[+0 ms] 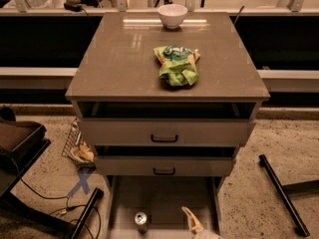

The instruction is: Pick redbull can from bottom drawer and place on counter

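Observation:
The redbull can stands upright on the floor of the pulled-out bottom drawer, near its front left. My gripper comes in at the bottom edge of the view, over the drawer's front right, about a hand's width right of the can and not touching it. One pale fingertip shows alone, the other lies below the frame, so the gripper is open and empty. The counter is the grey-brown top of the cabinet above.
A white bowl stands at the counter's back edge and a green chip bag lies near its middle. The two upper drawers stand slightly open. A black bar lies on the floor at right; cables and a black stand at left.

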You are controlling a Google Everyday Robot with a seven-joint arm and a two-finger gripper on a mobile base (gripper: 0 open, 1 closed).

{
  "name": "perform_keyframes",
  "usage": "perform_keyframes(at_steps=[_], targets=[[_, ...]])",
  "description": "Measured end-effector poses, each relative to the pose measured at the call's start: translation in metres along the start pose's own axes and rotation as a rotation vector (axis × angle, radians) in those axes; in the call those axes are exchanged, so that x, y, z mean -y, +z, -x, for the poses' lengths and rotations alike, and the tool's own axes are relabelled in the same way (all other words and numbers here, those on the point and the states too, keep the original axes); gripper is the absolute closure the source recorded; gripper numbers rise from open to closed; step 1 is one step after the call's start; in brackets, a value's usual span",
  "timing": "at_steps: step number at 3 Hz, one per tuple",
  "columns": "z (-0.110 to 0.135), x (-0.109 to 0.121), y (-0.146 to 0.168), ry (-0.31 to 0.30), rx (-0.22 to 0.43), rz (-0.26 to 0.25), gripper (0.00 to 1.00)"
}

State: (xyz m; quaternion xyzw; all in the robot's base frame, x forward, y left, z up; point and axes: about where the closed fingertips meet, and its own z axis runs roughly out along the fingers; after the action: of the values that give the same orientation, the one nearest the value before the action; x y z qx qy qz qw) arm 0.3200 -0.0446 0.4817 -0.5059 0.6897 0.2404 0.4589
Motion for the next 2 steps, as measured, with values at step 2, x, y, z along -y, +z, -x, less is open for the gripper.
perform_keyframes(at_steps=[2], targets=[[-0.021, 0.016, 0.024, -0.001, 0.004, 0.014, 0.00]])
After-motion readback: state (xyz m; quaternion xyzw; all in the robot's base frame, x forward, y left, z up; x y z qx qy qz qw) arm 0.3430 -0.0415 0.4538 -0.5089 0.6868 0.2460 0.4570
